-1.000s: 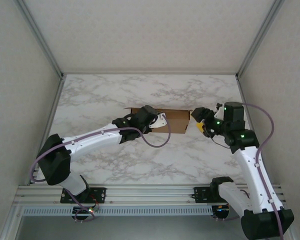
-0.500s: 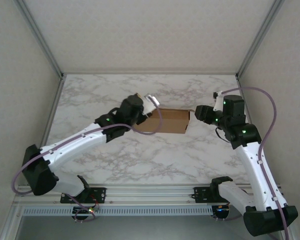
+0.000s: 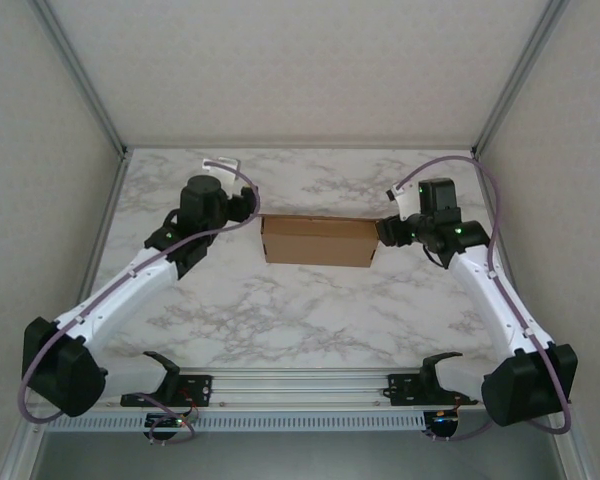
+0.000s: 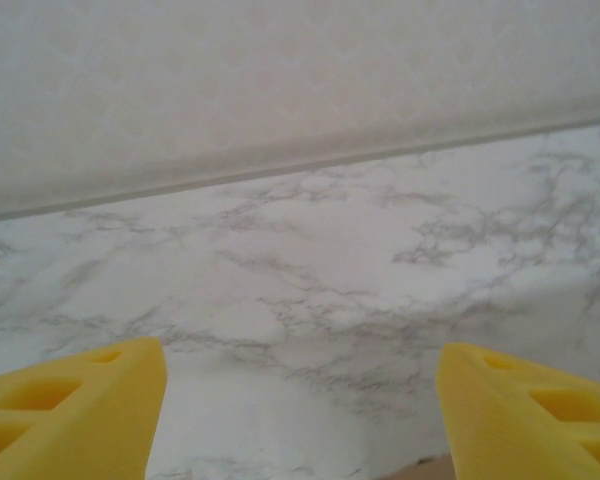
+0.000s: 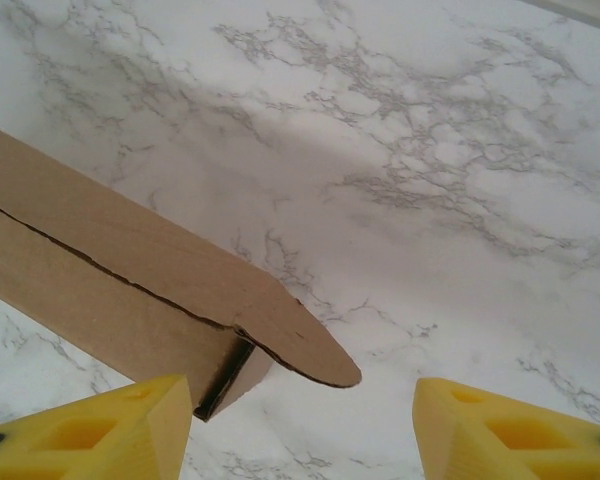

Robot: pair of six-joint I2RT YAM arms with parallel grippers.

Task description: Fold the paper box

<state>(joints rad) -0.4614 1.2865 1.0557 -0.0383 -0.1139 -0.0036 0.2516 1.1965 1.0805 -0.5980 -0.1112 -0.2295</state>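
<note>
The paper box (image 3: 317,240) is a plain brown cardboard box, not yet folded shut, lying lengthwise on the middle of the marble table. My left gripper (image 3: 248,208) hovers just off the box's left end, raised and apart from it. In the left wrist view that gripper (image 4: 300,400) is open with bare marble between its yellow fingers (image 4: 75,410); a sliver of the box (image 4: 425,468) shows at the bottom edge. My right gripper (image 3: 383,232) sits at the box's right end. In the right wrist view it (image 5: 300,420) is open, and the box's end with a rounded flap (image 5: 300,345) lies just ahead, untouched.
The marble table (image 3: 310,310) is walled by pale panels at the back and on both sides, with metal posts at the corners (image 3: 120,150). The arm bases and a rail (image 3: 300,385) run along the near edge.
My left gripper has lifted off the box and drawn back to the left, its jaws opening. The right arm has moved its elbow toward the back, its gripper staying at the right end. The box is not yet closed.
</note>
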